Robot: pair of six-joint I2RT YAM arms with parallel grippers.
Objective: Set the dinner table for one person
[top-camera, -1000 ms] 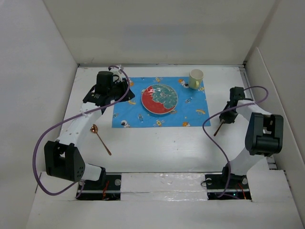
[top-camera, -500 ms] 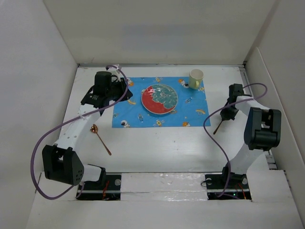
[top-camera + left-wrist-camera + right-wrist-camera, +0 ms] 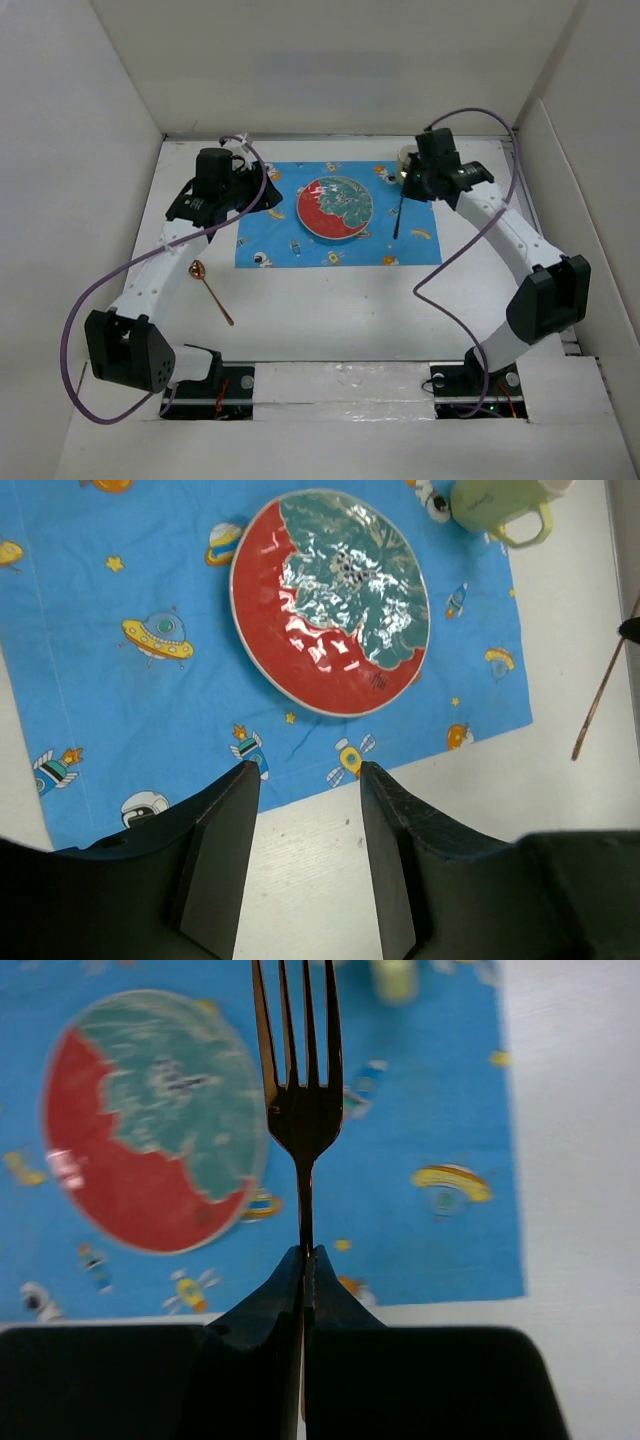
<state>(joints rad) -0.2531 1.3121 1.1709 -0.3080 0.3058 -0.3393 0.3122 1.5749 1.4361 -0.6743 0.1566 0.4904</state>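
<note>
While the white dinner table [image 3: 330, 310] with its white side walls fills the overhead view, one blue cloth mat [image 3: 275, 240], printed with rockets and planets, lies flat across the table's far middle. Two robot arms reach over it from the near edge. The left gripper [image 3: 306, 772] hangs over the mat's left edge with its two fingers spread apart and nothing between them; mat and bare table show through the gap. The right gripper [image 3: 305, 1265] is above the mat's right part, its fingers pressed together on the handle of one copper-coloured fork [image 3: 303, 1110], whose four tines stick out past the fingertips, just right of the plate. One round plate [image 3: 335, 208], red and teal, sits on the middle of the mat. One pale yellow-green mug [image 3: 497, 498] stands at the mat's far right corner. One copper spoon [image 3: 212, 293] lies on the bare table near the mat's near left corner, touched by neither gripper.
</note>
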